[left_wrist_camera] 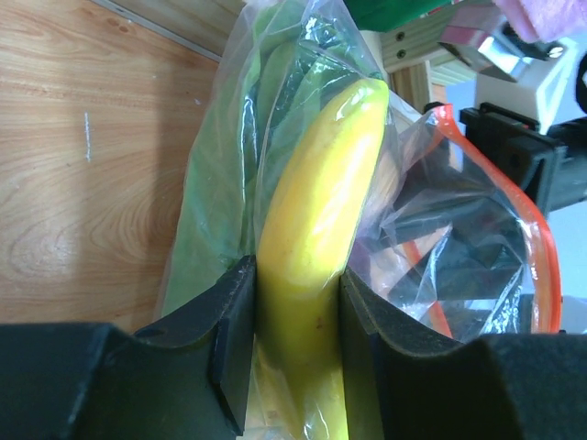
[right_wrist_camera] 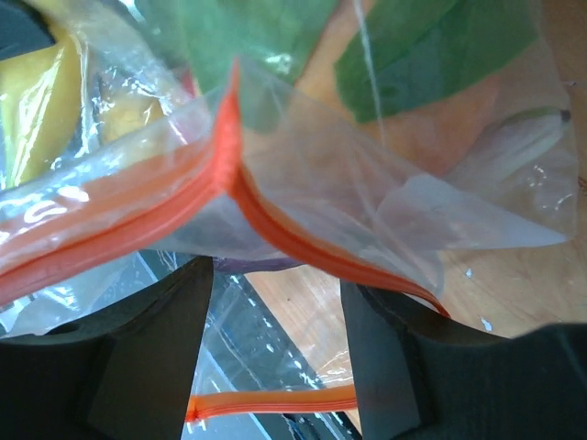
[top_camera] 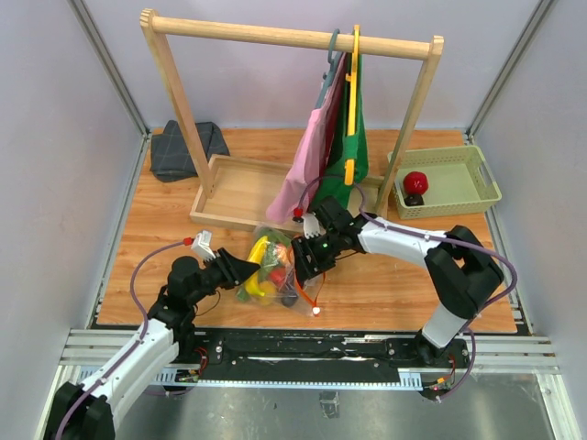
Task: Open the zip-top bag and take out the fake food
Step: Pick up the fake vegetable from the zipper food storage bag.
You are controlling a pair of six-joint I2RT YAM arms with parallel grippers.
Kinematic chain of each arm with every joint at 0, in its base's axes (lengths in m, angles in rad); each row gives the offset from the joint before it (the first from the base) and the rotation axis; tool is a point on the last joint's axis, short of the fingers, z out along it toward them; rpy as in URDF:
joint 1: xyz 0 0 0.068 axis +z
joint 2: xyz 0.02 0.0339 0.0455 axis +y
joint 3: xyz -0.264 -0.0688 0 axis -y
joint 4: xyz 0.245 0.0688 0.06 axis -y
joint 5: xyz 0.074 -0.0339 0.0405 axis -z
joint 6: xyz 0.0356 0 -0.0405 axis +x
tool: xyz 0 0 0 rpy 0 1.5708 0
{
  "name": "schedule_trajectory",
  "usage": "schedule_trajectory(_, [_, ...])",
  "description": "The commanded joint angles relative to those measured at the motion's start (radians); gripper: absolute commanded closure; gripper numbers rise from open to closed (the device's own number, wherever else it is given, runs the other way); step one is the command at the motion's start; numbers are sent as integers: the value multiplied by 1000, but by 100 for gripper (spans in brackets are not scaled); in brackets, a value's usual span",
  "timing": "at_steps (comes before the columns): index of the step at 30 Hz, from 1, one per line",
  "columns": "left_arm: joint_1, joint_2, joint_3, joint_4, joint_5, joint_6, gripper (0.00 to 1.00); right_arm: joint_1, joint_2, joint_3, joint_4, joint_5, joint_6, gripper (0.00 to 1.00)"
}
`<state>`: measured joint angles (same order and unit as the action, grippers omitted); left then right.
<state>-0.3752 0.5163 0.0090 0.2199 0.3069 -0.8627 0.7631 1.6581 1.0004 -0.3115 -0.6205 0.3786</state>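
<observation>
The clear zip-top bag (top_camera: pixel 275 275) lies on the table between my two grippers, with fake food inside. My left gripper (top_camera: pixel 242 270) is shut on the yellow banana (left_wrist_camera: pixel 321 183) through the bag's plastic, with its jaws on both sides of the fruit. Long green leafy pieces (left_wrist_camera: pixel 215 183) lie beside the banana. My right gripper (top_camera: pixel 303 261) is at the bag's mouth, open, with its fingers (right_wrist_camera: pixel 156 348) apart. The orange-red zip strip (right_wrist_camera: pixel 110 234) is parted and crosses just above them, and a second length of strip (right_wrist_camera: pixel 275 401) lies between them. Green pieces (right_wrist_camera: pixel 422 46) show through the plastic.
A green basket (top_camera: pixel 477 188) at the right holds a red round fruit (top_camera: pixel 415 181). A wooden rack (top_camera: pixel 293 38) with a pink garment (top_camera: pixel 307 170) and a green one stands behind the bag over a wooden tray (top_camera: pixel 240 192). A folded grey cloth (top_camera: pixel 183 148) lies at the back left.
</observation>
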Motion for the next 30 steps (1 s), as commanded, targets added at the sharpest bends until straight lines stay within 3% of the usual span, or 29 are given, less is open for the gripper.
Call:
schedule_trajectory(1, [5,3,-96,117,62,-15,81,-14,47,21,-9,-13,57,41])
schedule_trajectory(12, [-8,124,-78,198,185,39,82,-12,94,54,14,17,125,40])
schedule_trajectory(21, [-76,300,-20,283,175,75,82,40,120,82,-43,122,80,39])
schedule_trajectory(26, [-77,295,-11,292,170,76,82,58,130,96,-80,186,32,46])
schedule_trajectory(30, [-77,280,-13,292,167,76,82,57,132,103,-90,181,9,59])
